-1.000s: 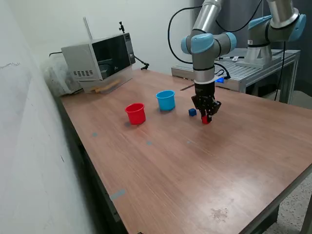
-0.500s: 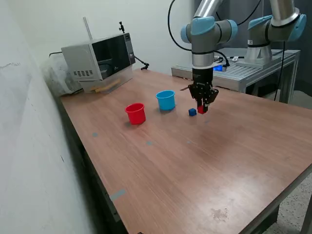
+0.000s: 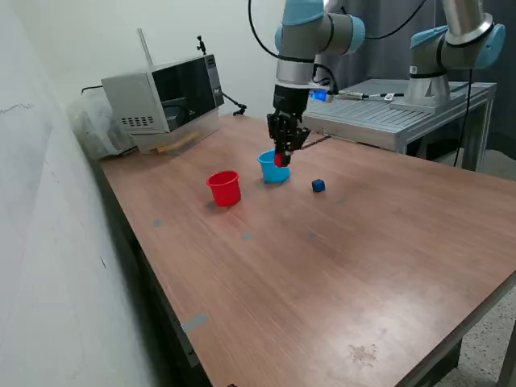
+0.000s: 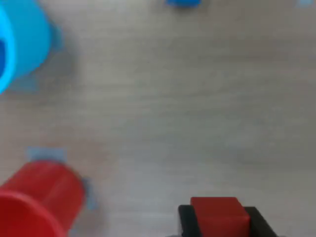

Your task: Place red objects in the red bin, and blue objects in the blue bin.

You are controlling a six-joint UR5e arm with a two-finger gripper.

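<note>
red cube (image 4: pixel 218 217), red cup (image 3: pixel 224 188), light blue cup (image 3: pixel 273 167), dark blue cube (image 3: pixel 318 186), brown wood-grain table (image 3: pixel 339 274)

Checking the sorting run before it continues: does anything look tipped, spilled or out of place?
Nothing stands out. The red bin and blue bin stand upright, a blue cube sits on the table, and the claw holds a red cube.

Counted: one red cube (image 3: pixel 281 160), one blue cube (image 3: pixel 318 186), one red cup (image 3: pixel 224 188), one light blue cup (image 3: pixel 272 170), one microwave (image 3: pixel 164 96), one table (image 3: pixel 322 266).
</note>
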